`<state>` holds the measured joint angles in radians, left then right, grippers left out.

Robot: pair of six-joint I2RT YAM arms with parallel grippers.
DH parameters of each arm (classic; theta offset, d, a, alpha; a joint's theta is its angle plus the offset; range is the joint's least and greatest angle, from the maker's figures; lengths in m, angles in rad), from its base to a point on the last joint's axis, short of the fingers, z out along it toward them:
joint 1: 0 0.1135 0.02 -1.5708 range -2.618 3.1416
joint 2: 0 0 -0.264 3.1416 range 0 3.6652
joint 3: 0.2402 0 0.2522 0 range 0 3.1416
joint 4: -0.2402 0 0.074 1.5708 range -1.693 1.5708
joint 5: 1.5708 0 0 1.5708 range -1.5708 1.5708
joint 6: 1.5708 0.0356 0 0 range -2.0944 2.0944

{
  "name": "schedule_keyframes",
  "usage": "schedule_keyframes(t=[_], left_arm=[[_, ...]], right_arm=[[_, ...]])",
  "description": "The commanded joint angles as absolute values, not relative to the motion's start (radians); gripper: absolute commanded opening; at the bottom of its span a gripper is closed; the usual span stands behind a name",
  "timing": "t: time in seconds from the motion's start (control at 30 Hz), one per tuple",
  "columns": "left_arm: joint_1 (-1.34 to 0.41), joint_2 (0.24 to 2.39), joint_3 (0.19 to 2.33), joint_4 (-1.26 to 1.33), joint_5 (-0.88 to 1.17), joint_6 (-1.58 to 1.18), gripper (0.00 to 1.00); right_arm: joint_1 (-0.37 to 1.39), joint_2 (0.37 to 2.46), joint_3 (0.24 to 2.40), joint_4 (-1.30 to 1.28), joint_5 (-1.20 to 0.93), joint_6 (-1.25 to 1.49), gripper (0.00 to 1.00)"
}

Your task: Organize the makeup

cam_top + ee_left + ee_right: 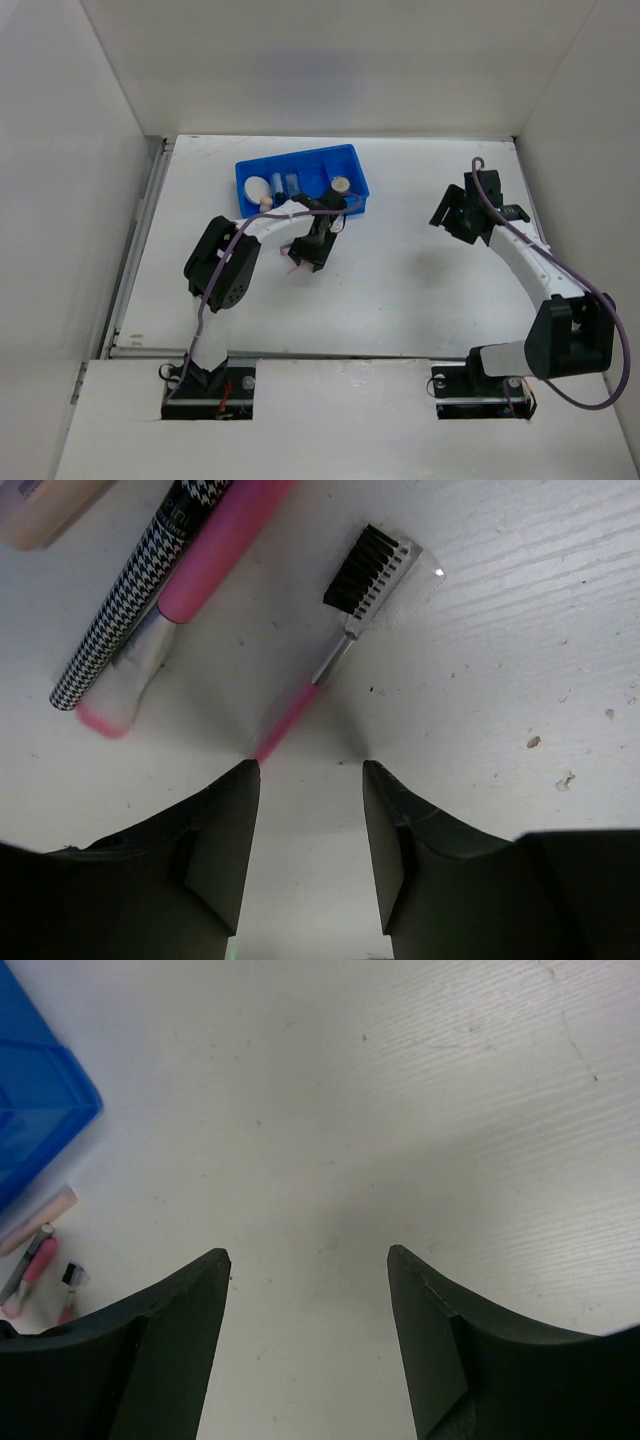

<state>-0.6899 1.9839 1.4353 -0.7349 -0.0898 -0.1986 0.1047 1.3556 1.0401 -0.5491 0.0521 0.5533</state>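
Partly open, the left gripper (pixel 310 767) hovers over a thin pink stick (pixel 335 660) with silver neck, black bristles and clear comb; the right gripper (pixel 307 1251) is spread too.

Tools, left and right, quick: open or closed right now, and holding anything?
Left tool: open, holding nothing, above the pink-handled brush.
Right tool: open, holding nothing.

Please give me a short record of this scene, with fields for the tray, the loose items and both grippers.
tray: blue tray holds egg-shaped sponge, small bottle, round puff
loose items: brow brush, houndstooth tube, pink stick, beige tube, on table
left gripper: jaws open, empty, at brow brush handle end
right gripper: jaws open, empty, above table
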Motion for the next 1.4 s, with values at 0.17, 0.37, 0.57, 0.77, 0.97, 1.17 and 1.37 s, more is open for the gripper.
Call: schedule_keyframes(t=[0.17,0.37,0.57,0.77,0.97,1.17,1.37], left_arm=[[-0.657,2.022,1.491,-0.701,-0.106,-0.167,0.42],[-0.603,2.031,1.482,-0.676,-0.019,-0.109,0.38],[-0.592,2.051,1.473,-0.676,0.077,-0.083,0.13],[-0.632,1.996,1.460,-0.710,0.089,-0.083,0.00],[-0.693,1.866,1.529,-0.819,0.100,-0.061,0.00],[-0.674,1.822,1.756,-0.844,0.061,-0.086,0.00],[-0.585,2.044,2.191,-0.933,-0.003,-0.213,0.00]], right_arm=[[0.100,1.339,1.040,-0.526,0.057,0.535,0.71],[0.100,1.339,1.040,-0.526,0.046,0.535,0.71],[0.100,1.339,1.040,-0.526,0.046,0.535,0.71],[0.100,1.330,1.040,-0.526,0.046,0.535,0.71],[0.100,1.321,1.040,-0.526,0.046,0.535,0.71],[0.100,1.312,1.060,-0.546,0.046,0.535,0.71],[0.100,1.293,1.081,-0.568,0.057,0.525,0.71]])
